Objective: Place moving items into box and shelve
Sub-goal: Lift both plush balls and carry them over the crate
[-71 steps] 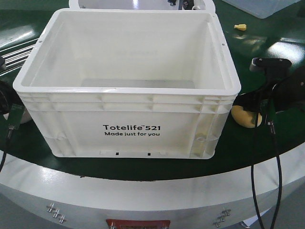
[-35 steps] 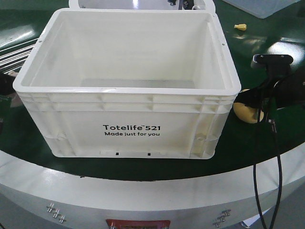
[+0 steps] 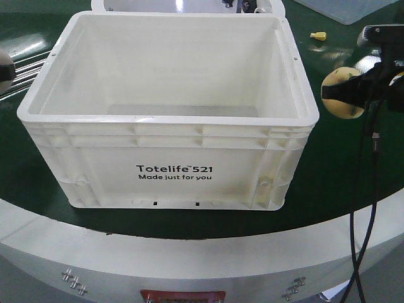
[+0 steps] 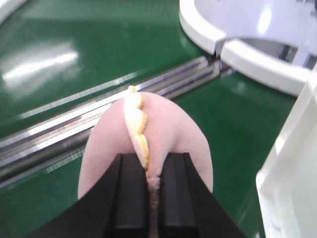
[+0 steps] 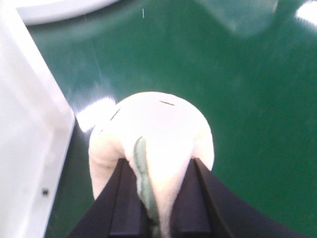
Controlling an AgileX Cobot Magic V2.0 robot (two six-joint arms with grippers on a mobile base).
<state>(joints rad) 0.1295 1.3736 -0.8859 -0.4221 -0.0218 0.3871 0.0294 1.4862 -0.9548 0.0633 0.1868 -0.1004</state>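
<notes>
The white box (image 3: 170,158) printed "Totelife 521" stands in the middle of the green table, open and with nothing inside. My right gripper (image 3: 369,88) hangs to the right of its rim, shut on the yellow plush toy (image 3: 341,93); the right wrist view shows that toy (image 5: 158,129) with its green stripe squeezed between the black fingers (image 5: 131,198). At the far left edge, a greyish-pink plush toy (image 3: 5,71) shows beside the box. My left gripper (image 4: 152,198) is shut on this pink toy (image 4: 168,134), which has a yellow-white frill.
A white ring-shaped fixture (image 4: 247,49) lies behind the box. Metal rails (image 4: 99,109) run across the green surface at left. A small yellow piece (image 3: 319,36) lies at back right, near a translucent bin (image 3: 344,9). The box's wall (image 5: 25,124) is close to the right gripper.
The right gripper has lifted the yellow toy from the table up to about rim height, moving right. The left arm rose, and the pink toy now shows at the left edge.
</notes>
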